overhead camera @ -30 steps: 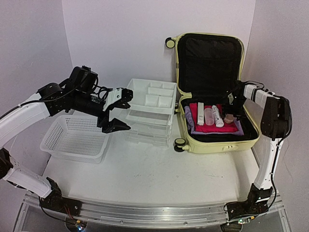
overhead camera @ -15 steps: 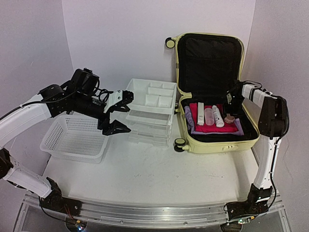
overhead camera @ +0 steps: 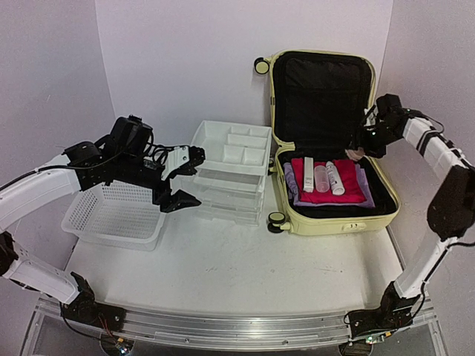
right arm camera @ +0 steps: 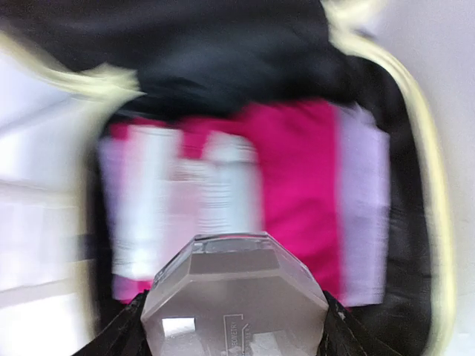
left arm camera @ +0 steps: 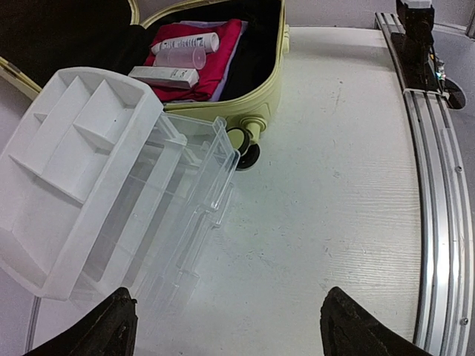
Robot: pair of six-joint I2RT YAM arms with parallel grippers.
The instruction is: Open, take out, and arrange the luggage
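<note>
You are at the taking-out step. Your left pincer point(overhead camera: 191, 178) stands wide and empty beside the white plastic drawer unit point(overhead camera: 230, 174), just left of the large pale yellow hard-shell suitcase point(overhead camera: 334, 221). The suitcase lies open on the bench point(overhead camera: 223, 259), lid upright, black-lined, with cloths and bottles inside. Over its right rim your right pincer point(overhead camera: 364, 148) grips a clear faceted container point(right arm camera: 234, 297). Next, probably, carry it left to the drawers.

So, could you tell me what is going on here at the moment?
The pale yellow suitcase lies open on the table. The right gripper holds a small clear faceted container above its right side, while a red cloth, a lilac cloth, tubes and a clear cup lie packed inside. The left gripper is open and empty, between the white mesh basket and the white drawer unit.
</note>
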